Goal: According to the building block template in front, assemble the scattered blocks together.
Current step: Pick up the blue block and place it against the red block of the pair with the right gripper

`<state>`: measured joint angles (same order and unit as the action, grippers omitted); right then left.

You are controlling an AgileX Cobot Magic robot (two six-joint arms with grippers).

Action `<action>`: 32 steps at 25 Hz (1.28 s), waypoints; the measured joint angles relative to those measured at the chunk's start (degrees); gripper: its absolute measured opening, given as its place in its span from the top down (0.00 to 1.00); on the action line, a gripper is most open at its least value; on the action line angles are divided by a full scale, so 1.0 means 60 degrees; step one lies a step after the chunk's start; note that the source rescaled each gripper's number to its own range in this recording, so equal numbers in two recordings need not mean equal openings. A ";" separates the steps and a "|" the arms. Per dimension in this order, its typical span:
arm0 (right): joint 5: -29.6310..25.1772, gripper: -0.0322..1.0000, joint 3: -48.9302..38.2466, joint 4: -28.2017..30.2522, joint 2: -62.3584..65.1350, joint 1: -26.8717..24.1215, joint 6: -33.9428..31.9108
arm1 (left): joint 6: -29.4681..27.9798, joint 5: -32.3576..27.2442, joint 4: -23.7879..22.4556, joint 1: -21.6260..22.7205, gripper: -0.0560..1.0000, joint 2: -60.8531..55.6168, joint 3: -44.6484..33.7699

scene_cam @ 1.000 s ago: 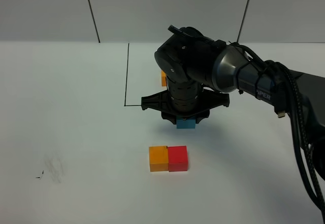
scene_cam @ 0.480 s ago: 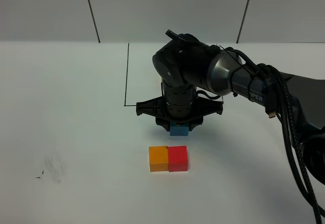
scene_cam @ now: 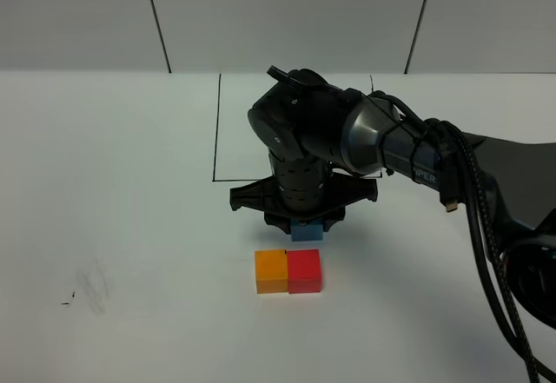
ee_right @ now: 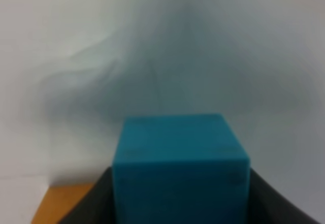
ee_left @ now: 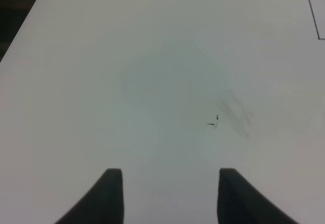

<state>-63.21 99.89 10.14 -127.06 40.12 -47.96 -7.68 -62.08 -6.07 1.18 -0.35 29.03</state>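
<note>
Lowered right hand (scene_cam: 305,226) grips smooth cyan-blue cube (scene_cam: 306,234).

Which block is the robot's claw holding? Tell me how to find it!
Find the big black arm reaching over the white table from the right. Under its wrist, the right claw grips a cyan-blue cube, just behind the orange cube and red cube that sit touching side by side. It's the only blue one and the only one being held.

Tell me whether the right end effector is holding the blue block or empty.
Holding it: the right end effector has its dark fingers against both sides of the blue block.
</note>
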 joint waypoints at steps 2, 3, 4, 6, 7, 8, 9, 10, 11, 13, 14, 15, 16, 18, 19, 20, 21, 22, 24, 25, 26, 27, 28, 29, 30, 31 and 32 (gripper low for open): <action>0.0000 0.68 0.0000 -0.0026 -0.0096 0.0000 0.0000 | 0.0000 0.0000 0.0000 0.0000 0.95 0.0000 0.0000; 0.0000 0.68 0.0000 -0.0026 -0.0117 0.0000 0.0000 | 0.0000 0.0000 0.0000 0.0000 0.95 0.0000 0.0000; 0.0000 0.68 0.0000 -0.0026 -0.0137 0.0000 0.0000 | 0.0000 0.0000 0.0000 0.0000 0.95 0.0000 0.0000; 0.0000 0.68 0.0000 -0.0026 -0.0145 0.0000 0.0000 | 0.0000 0.0000 0.0000 0.0000 0.95 0.0000 0.0000; 0.0000 0.68 0.0000 -0.0026 -0.0170 0.0000 0.0000 | 0.0000 0.0000 0.0000 0.0000 0.95 0.0000 0.0000; 0.0000 0.68 0.0000 -0.0026 -0.0198 0.0000 0.0000 | 0.0009 0.0000 0.0000 0.0000 0.95 0.0000 0.0000; 0.0000 0.68 0.0000 -0.0033 -0.0225 0.0000 0.0000 | 0.0009 0.0000 0.0000 0.0000 0.95 0.0000 0.0000; 0.0000 0.68 0.0000 -0.0044 -0.0265 0.0000 0.0000 | 0.0009 0.0000 0.0000 0.0000 0.95 0.0000 0.0000; 0.0000 0.68 0.0000 -0.0089 -0.0304 0.0000 0.0000 | 0.0009 0.0000 0.0000 0.0000 0.95 0.0000 0.0000; 0.0009 0.68 0.0000 -0.0113 -0.0376 0.0000 0.0000 | 0.0009 0.0000 0.0000 0.0000 0.95 0.0000 0.0000; 0.0009 0.68 0.0000 -0.0147 -0.0404 0.0000 0.0000 | 0.0009 0.0000 0.0000 0.0000 0.95 0.0000 0.0000; 0.0000 0.68 0.0000 -0.0157 -0.0425 0.0000 0.0000 | 0.0009 0.0000 0.0000 0.0000 0.95 0.0000 0.0000; 0.0001 0.68 0.0000 -0.0166 -0.0424 0.0000 0.0000 | 0.0009 0.0000 0.0000 0.0000 0.95 0.0000 0.0000; 0.0001 0.68 0.0000 -0.0173 -0.0424 0.0000 0.0000 | 0.0009 0.0000 0.0000 0.0000 0.95 0.0000 0.0000; 0.0001 0.68 0.0000 -0.0173 -0.0435 0.0000 0.0000 | 0.0009 0.0000 0.0000 0.0000 0.95 0.0000 0.0000; 0.0001 0.68 0.0008 -0.0173 -0.0461 0.0000 0.0000 | 0.0009 0.0000 0.0000 0.0000 0.95 0.0000 0.0000; 0.0001 0.68 0.0008 -0.0173 -0.0476 0.0000 0.0000 | 0.0009 0.0000 0.0000 0.0000 0.95 0.0000 0.0000; 0.0001 0.68 0.0008 -0.0187 -0.0512 0.0000 0.0000 | 0.0009 0.0000 0.0000 0.0000 0.95 0.0000 0.0000; 0.0010 0.68 0.0008 -0.0199 -0.0569 0.0000 0.0000 | 0.0009 0.0000 0.0000 0.0000 0.95 0.0000 0.0000; 0.0040 0.68 0.0008 -0.0242 -0.0590 0.0000 0.0000 | 0.0009 0.0000 0.0000 0.0000 0.95 0.0000 0.0000; 0.0036 0.68 0.0008 -0.0272 -0.0568 0.0000 0.0000 | 0.0009 0.0000 0.0000 0.0000 0.95 0.0000 0.0000; 0.0059 0.68 0.0008 -0.0271 -0.0568 0.0000 0.0000 | 0.0009 0.0000 0.0000 0.0000 0.95 0.0000 0.0000; 0.0084 0.68 0.0008 -0.0280 -0.0568 0.0000 0.0000 | 0.0009 0.0000 0.0000 0.0000 0.95 0.0000 0.0000; 0.0107 0.68 0.0008 -0.0288 -0.0607 0.0000 0.0000 | 0.0009 0.0000 0.0000 0.0000 0.95 0.0000 0.0000; 0.0107 0.68 0.0008 -0.0288 -0.0658 0.0000 0.0000 | 0.0009 0.0000 0.0000 0.0000 0.95 0.0000 0.0000; 0.0117 0.68 0.0008 -0.0331 -0.0720 0.0000 0.0000 | 0.0009 0.0000 0.0000 0.0000 0.95 0.0000 0.0000; 0.0118 0.68 0.0008 -0.0331 -0.0754 0.0000 0.0000 | 0.0009 0.0000 0.0000 0.0000 0.95 0.0000 0.0000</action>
<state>-62.50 99.94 8.15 -131.58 40.12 -47.96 -7.63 -62.08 -6.07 1.18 -0.35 29.03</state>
